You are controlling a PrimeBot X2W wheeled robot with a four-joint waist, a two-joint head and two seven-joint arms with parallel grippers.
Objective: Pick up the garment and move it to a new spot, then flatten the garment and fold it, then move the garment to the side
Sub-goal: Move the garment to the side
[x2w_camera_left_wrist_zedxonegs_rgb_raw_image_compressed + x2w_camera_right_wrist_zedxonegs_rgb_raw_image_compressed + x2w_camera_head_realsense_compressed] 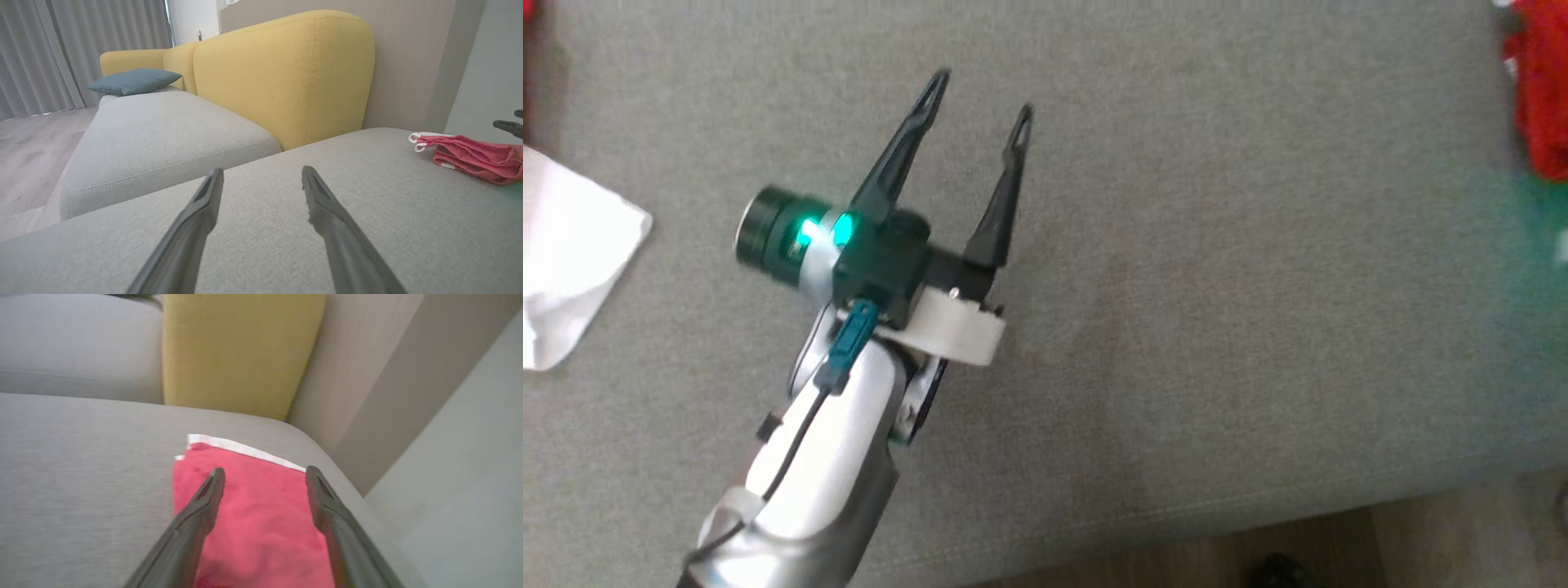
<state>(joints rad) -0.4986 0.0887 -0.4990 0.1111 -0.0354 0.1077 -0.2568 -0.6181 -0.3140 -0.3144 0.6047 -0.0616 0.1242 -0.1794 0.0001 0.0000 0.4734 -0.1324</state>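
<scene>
Now the red garment (261, 522) is lying folded, a white hem showing along its far side, just beside the right edge of the grey sofa seat (1217, 327), toward the seat's far end where the wall is running past. The right tool (265, 473) is hanging over it with both fingers spread wide and gripping nothing; whether the fingertips are touching the cloth I cannot tell. The left tool (982, 96) is hovering above a bare stretch in the left half of the seat, well apart from the garment. Its fingers are likewise standing wide open and holding nothing, and a green light is glowing at its wrist. A white, crumpled sheet (572, 253) is lying at the seat's left edge. Behind the seat a yellow backrest (286, 77) is rising, and a blue-grey pillow (135, 81) is resting on the neighbouring seat cushion.
</scene>
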